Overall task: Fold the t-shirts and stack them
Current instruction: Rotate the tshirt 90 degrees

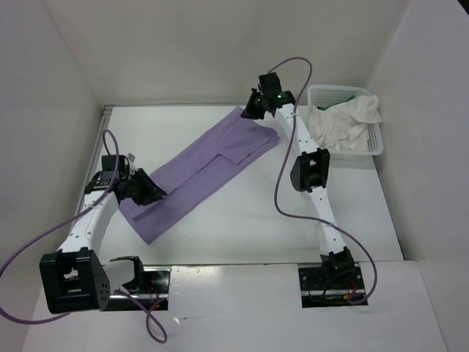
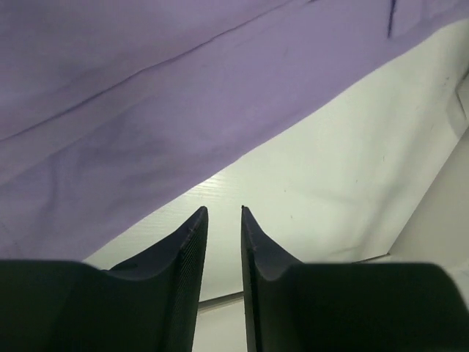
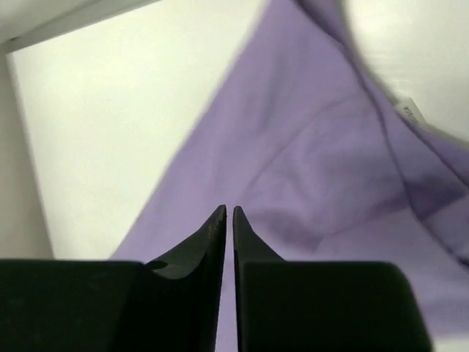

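Note:
The lavender t-shirt (image 1: 205,172) lies flat on the white table as a long folded strip, running diagonally from near left to far right. My left gripper (image 1: 150,192) is at its near-left end; in the left wrist view (image 2: 224,209) the jaws stand a little apart with only bare table between them, and the shirt (image 2: 132,95) lies just beyond the tips. My right gripper (image 1: 253,110) hovers over the shirt's far end (image 3: 315,169), its jaws (image 3: 228,208) closed and empty. The off-white t-shirt (image 1: 344,121) is bunched in the basket, with a bit of the green t-shirt (image 1: 335,107) showing behind it.
The white mesh basket (image 1: 360,151) stands at the back right corner, beside the right arm's elbow. White walls close in the table on the left, back and right. Bare table (image 1: 242,220) stretches between the shirt and the arm bases.

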`<state>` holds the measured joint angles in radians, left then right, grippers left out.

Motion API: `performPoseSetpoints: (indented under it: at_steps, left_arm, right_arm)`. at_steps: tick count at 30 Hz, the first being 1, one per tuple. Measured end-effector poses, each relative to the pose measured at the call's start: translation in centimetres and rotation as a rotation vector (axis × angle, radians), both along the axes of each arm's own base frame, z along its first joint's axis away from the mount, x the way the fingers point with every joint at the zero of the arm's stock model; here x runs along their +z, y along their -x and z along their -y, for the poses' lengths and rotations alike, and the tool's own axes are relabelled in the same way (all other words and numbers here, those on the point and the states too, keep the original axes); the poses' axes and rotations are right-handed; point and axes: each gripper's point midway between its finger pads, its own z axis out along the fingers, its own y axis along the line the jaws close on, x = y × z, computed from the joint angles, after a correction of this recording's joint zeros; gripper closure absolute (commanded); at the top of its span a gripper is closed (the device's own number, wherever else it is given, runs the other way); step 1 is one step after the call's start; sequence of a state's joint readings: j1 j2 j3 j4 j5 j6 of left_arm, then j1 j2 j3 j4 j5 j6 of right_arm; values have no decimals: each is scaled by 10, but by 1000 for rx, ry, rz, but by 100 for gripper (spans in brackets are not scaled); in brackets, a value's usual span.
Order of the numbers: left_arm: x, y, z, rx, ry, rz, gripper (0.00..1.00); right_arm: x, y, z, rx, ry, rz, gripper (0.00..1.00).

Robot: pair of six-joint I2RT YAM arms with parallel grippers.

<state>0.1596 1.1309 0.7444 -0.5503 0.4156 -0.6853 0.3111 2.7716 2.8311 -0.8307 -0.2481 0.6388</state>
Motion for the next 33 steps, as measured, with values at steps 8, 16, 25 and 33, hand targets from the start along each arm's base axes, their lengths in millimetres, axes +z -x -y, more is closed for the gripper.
performPoseSetpoints:
  at_steps: [8,16,25,33]
  left_arm:
    - [31,-38,6,-48,-69,73,86]
    - [50,-70,7,-86,-125,138,98]
    - [54,-66,19,-128,-132,157,96]
    - [54,-55,40,-191,-136,157,90]
  right_arm:
    - [132,95,42,40,85,162,100]
    - [-21,140,81,15,206,-115,100]
    - [-71,111,77,8,235,-171,100]
    - [-46,-6,37,1,163,6,89]
